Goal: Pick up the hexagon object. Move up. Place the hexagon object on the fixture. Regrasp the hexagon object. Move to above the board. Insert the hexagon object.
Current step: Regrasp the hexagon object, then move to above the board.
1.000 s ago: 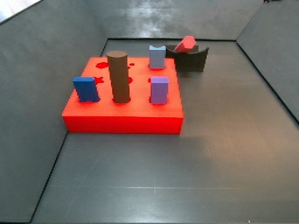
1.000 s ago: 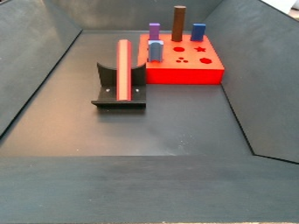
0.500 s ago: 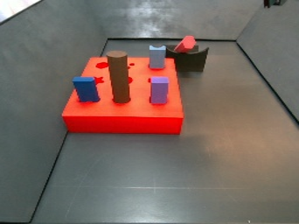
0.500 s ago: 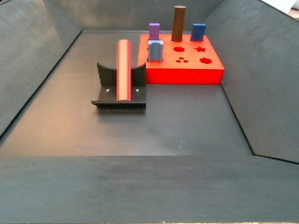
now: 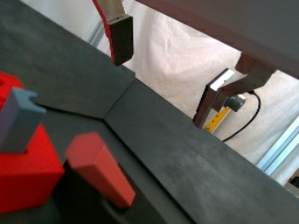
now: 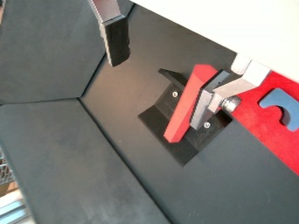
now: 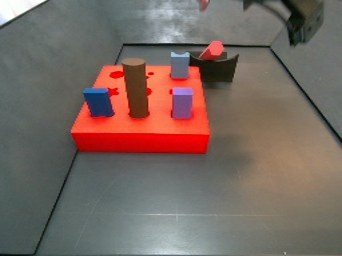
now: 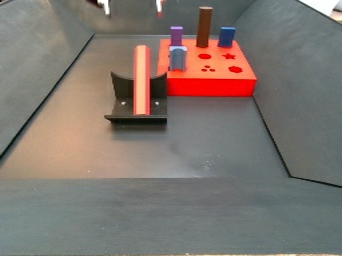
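Side views give me the clearest layout, so I start with the board [image 7: 140,125], the biggest thing on the floor: a bright red slab carrying a brown cylinder [image 7: 135,88], a blue block [image 7: 98,101], a purple block [image 7: 182,102] and a grey-blue block [image 7: 179,64]. In a side view [image 8: 214,72] I can also make out shaped holes in its top, clear enough to tell a star from the rounder ones.

At about 8 o'clock from the board in that side view stands the fixture [image 8: 136,105], dark and L-shaped, just beside the slab. The hexagon object [image 8: 140,79] lies along it, resting in the notch; in a side view only its salmon end [image 7: 214,49] shows above the dark block [image 7: 218,68], the rest hidden behind.

The gripper [image 8: 130,6] is barely in frame at 12 o'clock, cut off by the edge, high above the fixture; in a side view I see only a dark blurred arm part [image 7: 297,17] at 1 o'clock. Both wrist views show the fingers [image 6: 114,33] spread well apart with nothing between them, one finger [image 5: 121,37] clear and the far one [image 5: 242,80] partly cropped. The rod [image 6: 187,105] sits on the fixture [image 6: 184,127] below the gripper [image 6: 170,61], untouched.
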